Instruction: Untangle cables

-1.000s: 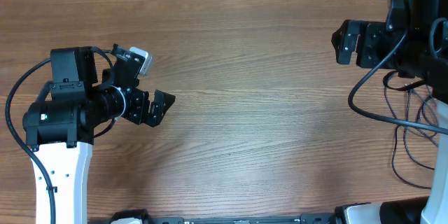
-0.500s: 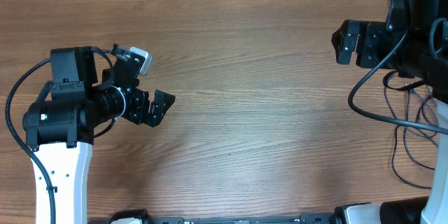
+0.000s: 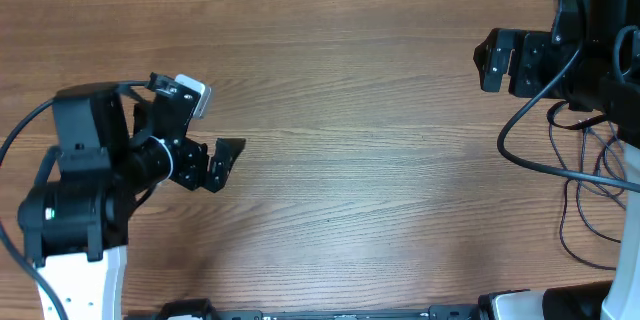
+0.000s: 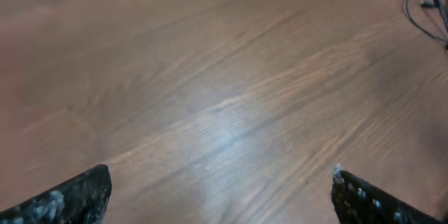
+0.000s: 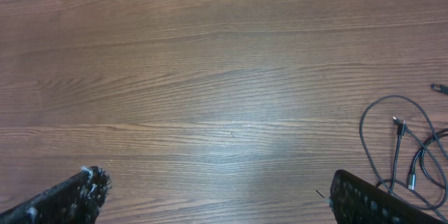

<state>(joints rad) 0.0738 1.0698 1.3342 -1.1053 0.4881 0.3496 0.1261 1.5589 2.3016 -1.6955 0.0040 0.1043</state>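
Observation:
A bundle of thin dark cables (image 3: 585,195) lies tangled at the right edge of the table, below the right arm. It shows in the right wrist view (image 5: 399,143) at the lower right, with small plugs on the ends. It also shows in the left wrist view (image 4: 428,8) at the top right, far off. My left gripper (image 3: 222,159) is open and empty over bare wood at the left (image 4: 220,189). My right gripper (image 3: 486,60) is open and empty at the far right, left of the cables (image 5: 217,182).
The table is brown wood grain (image 3: 360,140). A thick black arm cable (image 3: 530,160) loops over the table near the tangled cables. The right arm's base (image 3: 600,40) stands at the front right corner.
The left arm has risen a little, its gripper still open. The right arm and the cables have not moved.

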